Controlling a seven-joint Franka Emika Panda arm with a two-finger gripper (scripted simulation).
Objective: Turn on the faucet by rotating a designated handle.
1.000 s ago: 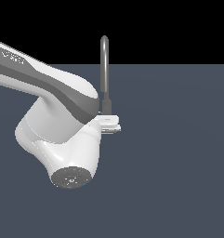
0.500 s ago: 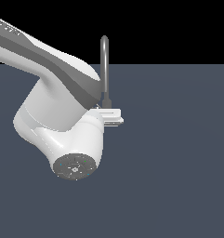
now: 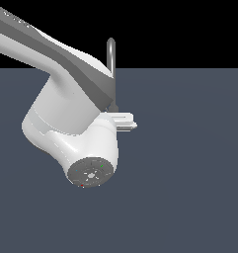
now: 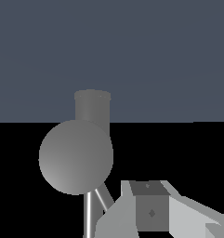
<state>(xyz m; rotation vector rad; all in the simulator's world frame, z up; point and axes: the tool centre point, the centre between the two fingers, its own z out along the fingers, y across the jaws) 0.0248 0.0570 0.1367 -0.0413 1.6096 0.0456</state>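
Observation:
In the exterior view the faucet (image 3: 111,57) shows only as a thin grey arched spout rising behind my white arm. Its base and the handle are hidden by the arm there. A white part of my hand (image 3: 123,121) sticks out just below the spout. In the wrist view a grey ball (image 4: 76,157) sits in front of a short grey cylinder (image 4: 92,106), with two thin grey rods (image 4: 90,214) below. I cannot tell which of these is the handle. My gripper (image 4: 151,210) is close beside the rods. Its jaws are not clear.
My large white arm (image 3: 71,123) fills the exterior view's left and middle, with its round joint cap (image 3: 91,173) facing the camera. A flat dark grey floor (image 3: 189,173) spreads around it under a black background.
My arm has shifted slightly up and towards the exterior view's right. The white hand part has moved with it. The spout has not moved.

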